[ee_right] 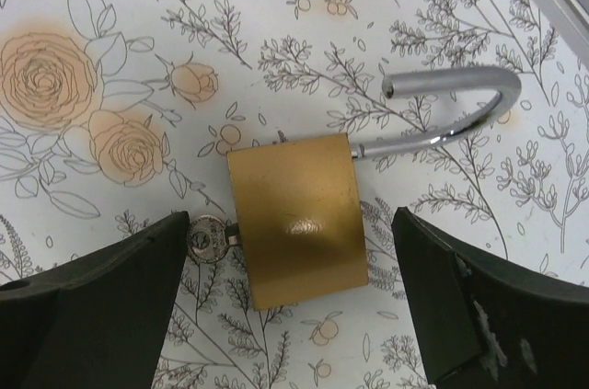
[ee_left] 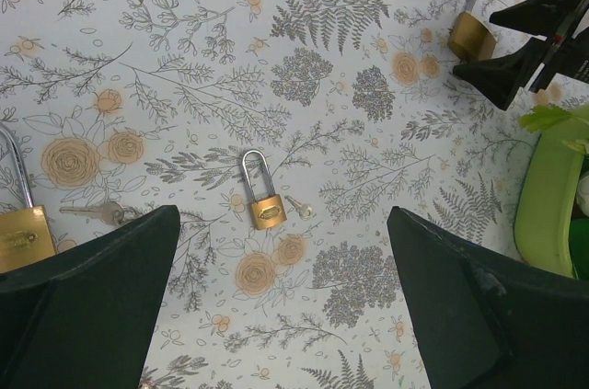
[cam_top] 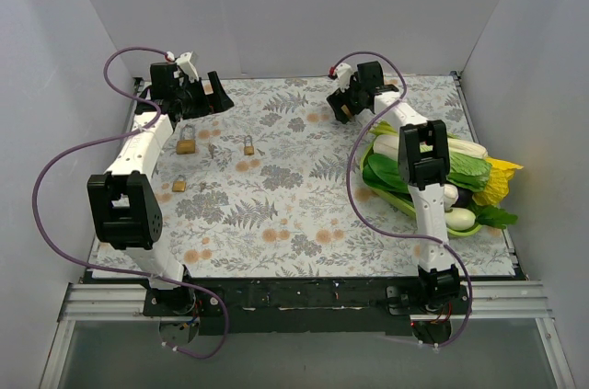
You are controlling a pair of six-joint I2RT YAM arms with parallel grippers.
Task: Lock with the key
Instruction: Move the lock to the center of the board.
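In the right wrist view a brass padlock (ee_right: 294,219) lies flat on the floral mat, its steel shackle (ee_right: 460,104) swung open. A small key (ee_right: 207,237) sticks out of the lock's left side. My right gripper (ee_right: 287,223) hangs open just above it, one finger on each side, touching nothing. The left wrist view shows that same padlock (ee_left: 471,35) far off beside the right fingers (ee_left: 515,72). My left gripper (ee_left: 282,223) is open over a small shut padlock (ee_left: 264,200) with a loose key (ee_left: 299,208) next to it. In the top view the left gripper (cam_top: 207,95) and the right gripper (cam_top: 342,108) are at the mat's far edge.
A larger brass padlock (ee_left: 20,234) with its own key (ee_left: 97,214) lies at the left. Three padlocks (cam_top: 187,141) (cam_top: 248,143) (cam_top: 179,183) show on the mat's left half. A green tray (cam_top: 405,205) of vegetables (cam_top: 460,164) fills the right side. White walls enclose the mat.
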